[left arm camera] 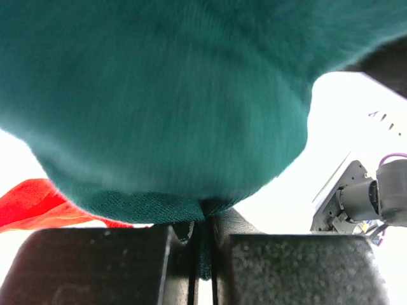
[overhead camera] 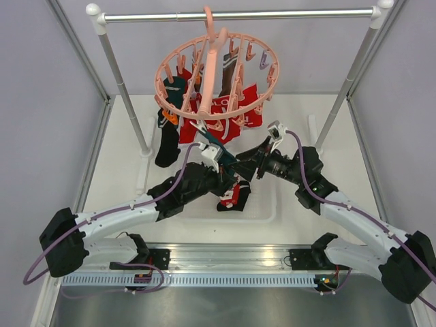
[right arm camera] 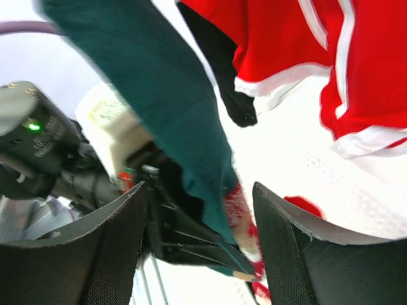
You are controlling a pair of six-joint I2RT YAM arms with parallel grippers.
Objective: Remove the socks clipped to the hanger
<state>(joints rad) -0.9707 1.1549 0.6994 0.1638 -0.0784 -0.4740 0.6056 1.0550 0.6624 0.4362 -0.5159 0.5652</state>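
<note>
Under the near edge of the hanger [overhead camera: 216, 82], both hands meet on one dark teal sock [left arm camera: 178, 95]. The left hand [left arm camera: 203, 254] is clamped on it, fingers pressed together with a fold of the teal hem pinched in the seam between them. The right hand [right arm camera: 200, 190] stands apart. Its fingers [right arm camera: 114, 248] sit on either side of the same sock, and I see no grip there.

The step in hand looks like pulling this teal sock off its clip, with the left hand doing the work. None of the views shows whether the sock's top is in a clip.

Next, the left hand probably needs a short, firm pull down and away from the hanger. The hanger hangs by its hook from the rail [overhead camera: 238, 13] and may swing instead of letting go. The right hand should first back out from around the sock.

Red socks [overhead camera: 238, 112] and a black sock [overhead camera: 167, 146] hang from the hanger, so much of the task remains. One sock [overhead camera: 235, 194] lies in the white tray below the hanger.
</note>
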